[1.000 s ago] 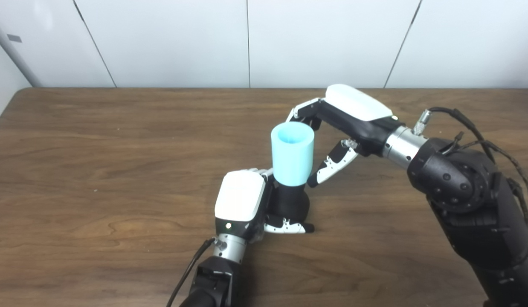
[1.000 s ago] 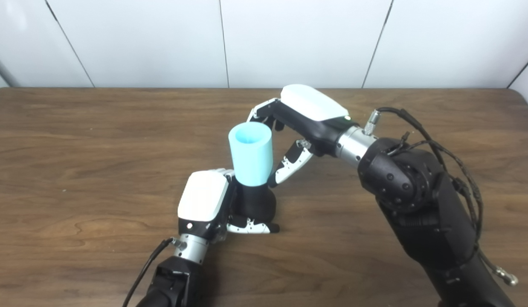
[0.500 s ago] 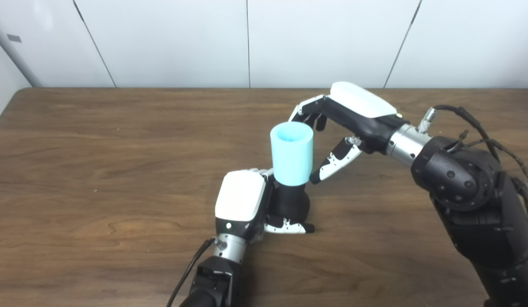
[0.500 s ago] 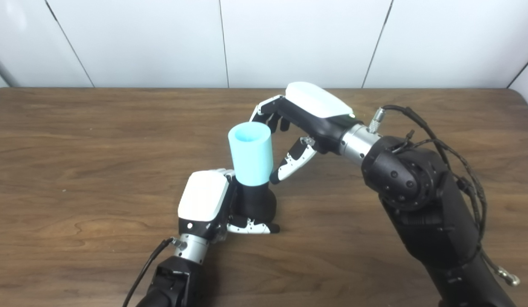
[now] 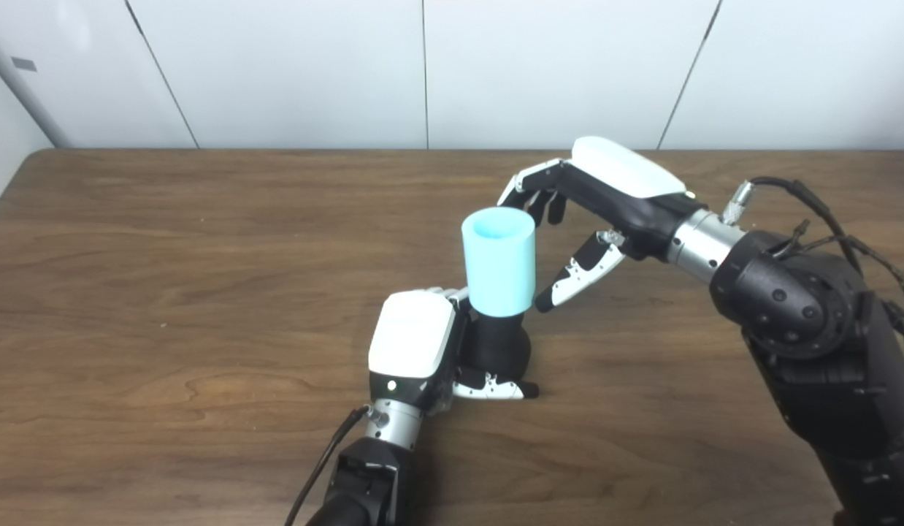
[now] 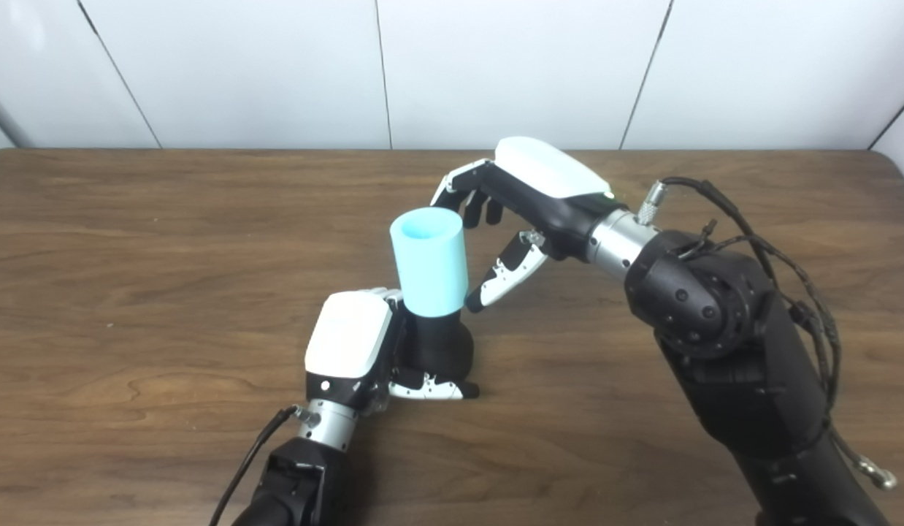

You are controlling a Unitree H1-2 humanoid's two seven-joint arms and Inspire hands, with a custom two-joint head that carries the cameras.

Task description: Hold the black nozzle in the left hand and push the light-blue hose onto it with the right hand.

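Fingers: left hand [image 5: 412,343] clamped on black nozzle [image 5: 499,345] | right hand [image 5: 598,201] spread, empty | light-blue hose [image 5: 498,261] upright on nozzle

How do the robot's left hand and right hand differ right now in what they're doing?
The left hand is shut on the black nozzle; the right hand is open and holds nothing. The left hand sits low at the table; the right hand is raised beside the light-blue hose, fingers spread, not touching it. Both have white backs and black fingers.
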